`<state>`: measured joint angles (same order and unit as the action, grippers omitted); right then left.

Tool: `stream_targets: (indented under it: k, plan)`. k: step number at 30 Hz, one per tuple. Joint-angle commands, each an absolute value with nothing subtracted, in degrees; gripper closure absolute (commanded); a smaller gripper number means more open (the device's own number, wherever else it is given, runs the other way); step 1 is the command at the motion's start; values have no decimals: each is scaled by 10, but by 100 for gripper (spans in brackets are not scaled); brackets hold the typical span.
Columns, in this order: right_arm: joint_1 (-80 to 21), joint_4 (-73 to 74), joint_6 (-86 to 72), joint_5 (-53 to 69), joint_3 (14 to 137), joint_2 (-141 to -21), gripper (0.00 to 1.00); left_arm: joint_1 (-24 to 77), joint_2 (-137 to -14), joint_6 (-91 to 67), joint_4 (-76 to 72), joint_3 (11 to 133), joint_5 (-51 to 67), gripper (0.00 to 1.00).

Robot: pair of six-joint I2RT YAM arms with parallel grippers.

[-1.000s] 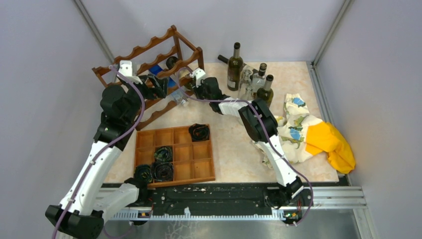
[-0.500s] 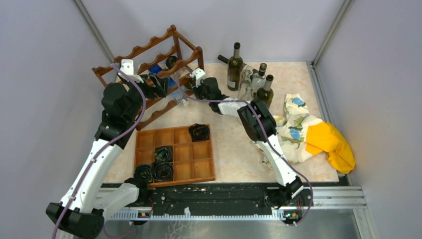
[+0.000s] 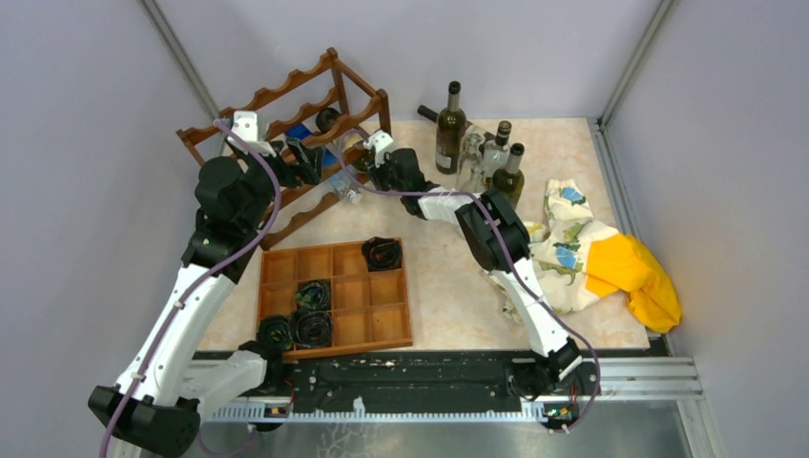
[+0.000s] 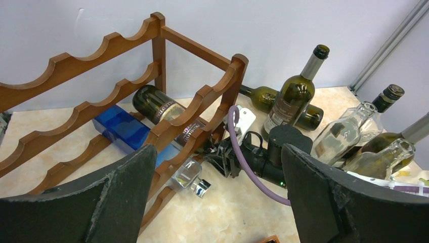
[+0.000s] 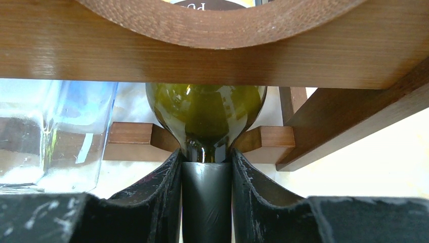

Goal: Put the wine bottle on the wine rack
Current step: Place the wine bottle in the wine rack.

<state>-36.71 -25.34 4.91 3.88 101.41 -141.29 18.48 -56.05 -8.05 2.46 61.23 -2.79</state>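
The bottle [image 5: 206,114] lies in a lower tier of the rack [image 5: 202,61], its shoulder seated in a rail scallop. The right pincer [image 5: 206,169] is clamped on its neck. The left pincer [image 4: 217,157] stands wide apart near the rack, holding nothing. Other bottles [image 3: 450,129] stand on the counter [image 3: 448,286].

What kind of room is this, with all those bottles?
Probably a robot test booth, not a home: plain grey walls box in a beige stone-look table, and two white-and-black robot arms are bolted to a metal rail at its near edge.
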Motion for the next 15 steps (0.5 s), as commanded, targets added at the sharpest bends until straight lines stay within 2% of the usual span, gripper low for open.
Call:
stream_targets:
  k: [1,15]
  plan:
    - [-375,-412,50,68,1058,-1392,81,181,-562,-75,13,631,-30,2]
    - [-373,-417,48,59,1072,-1395,65,181,-574,-65,11,639,-23,2]
